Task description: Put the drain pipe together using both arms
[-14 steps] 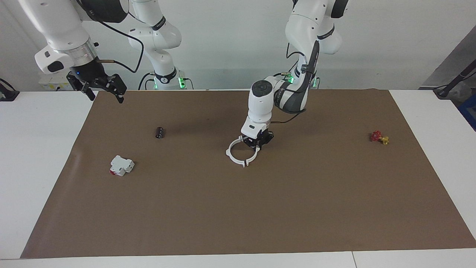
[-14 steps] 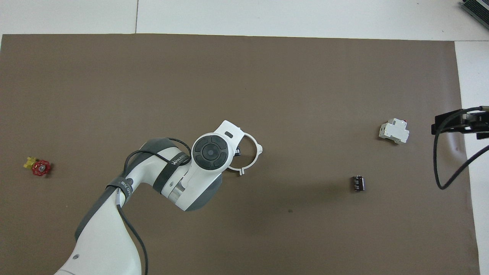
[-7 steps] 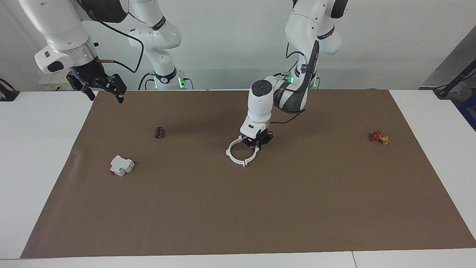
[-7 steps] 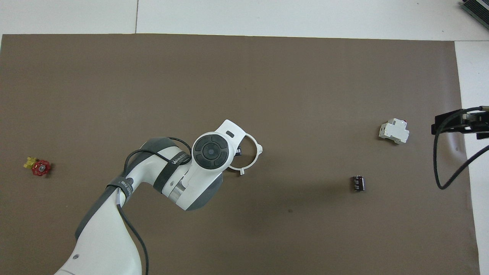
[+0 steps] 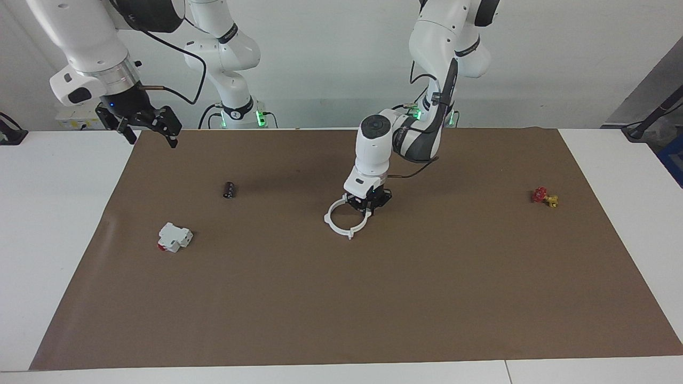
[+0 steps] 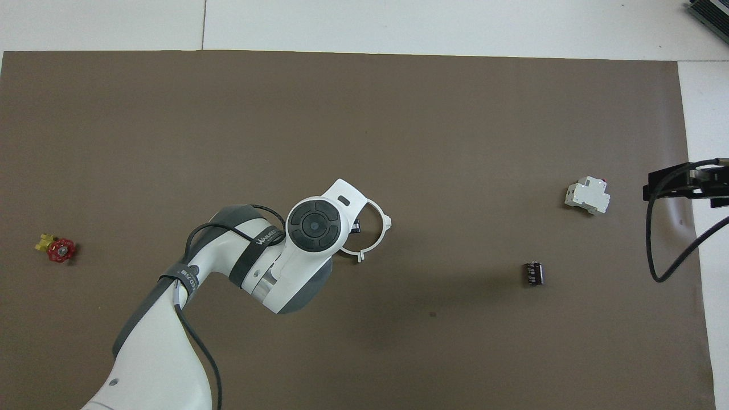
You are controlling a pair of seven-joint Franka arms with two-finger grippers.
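The drain pipe [image 5: 341,232] lies on the brown mat [image 5: 373,298] as one flat white ring with small outward tabs, both half-arcs joined. My left gripper [image 5: 368,205] points down at the part of the ring's rim nearest the robots. In the overhead view the left wrist [image 6: 313,225] covers that gripper and part of the ring [image 6: 386,222]. My right gripper [image 5: 151,133] is open and empty, held high over the mat's corner at the right arm's end, where it waits; it also shows in the overhead view [image 6: 669,182].
A small black cylinder [image 5: 229,190] and a blocky white device with a red part [image 5: 174,237] lie toward the right arm's end. A small red and yellow valve [image 5: 544,197] lies toward the left arm's end.
My left gripper has shifted very slightly at the ring's rim. The ring's open ends have closed together, and the right arm has not moved.
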